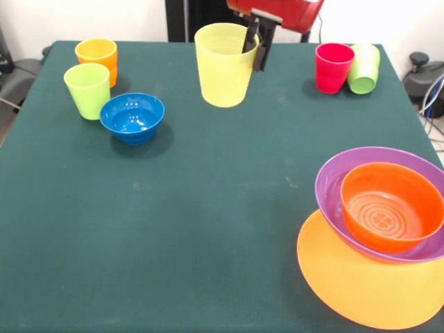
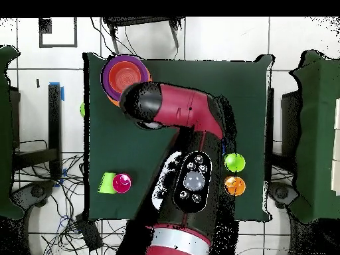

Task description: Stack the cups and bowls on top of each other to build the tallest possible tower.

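Gripping the rim of the translucent yellow cup (image 1: pixel 224 64), one finger inside and one outside, the claw (image 1: pixel 255 43) holds it at the table's (image 1: pixel 208 229) far edge. The tower (image 1: pixel 380 243) is barely begun: red-orange bowl (image 1: pixel 388 211) in purple bowl (image 1: pixel 333 186) on orange-yellow plate (image 1: pixel 347 284). The blue bowl (image 1: pixel 132 116) and orange (image 1: pixel 97 52), lime (image 1: pixel 87 89), red (image 1: pixel 333 66) and green (image 1: pixel 364 68) cups are unstacked.

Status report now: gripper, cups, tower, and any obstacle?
Gripper at yellow cup, one finger inside the rim, one outside. Tower so far: red-orange bowl in purple bowl on an orange-yellow base. Red cup upright, green cup on its side beside it. Nothing in the way.
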